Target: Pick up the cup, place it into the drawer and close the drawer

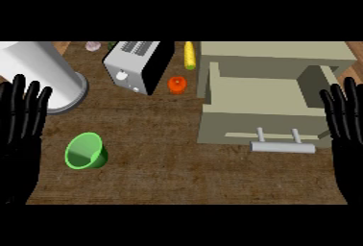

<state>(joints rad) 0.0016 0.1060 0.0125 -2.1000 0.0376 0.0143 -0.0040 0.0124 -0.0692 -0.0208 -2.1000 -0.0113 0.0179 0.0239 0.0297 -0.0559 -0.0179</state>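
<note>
A green cup (86,151) lies tilted on the brown counter at the lower left, its mouth facing up and left. The beige drawer unit (269,96) stands at the right with its drawer pulled open, the inside bare, and a grey bar handle (282,146) at its front. My left hand (21,120) rests open at the left edge, fingers up, a short way left of the cup. My right hand (344,120) rests open at the right edge, beside the drawer's right wall. Neither hand touches anything.
A large white cylinder (35,72) stands at the back left. A silver and black toaster (138,65) sits at the back middle, with a red-orange pepper (177,84) and a corn cob (190,55) to its right.
</note>
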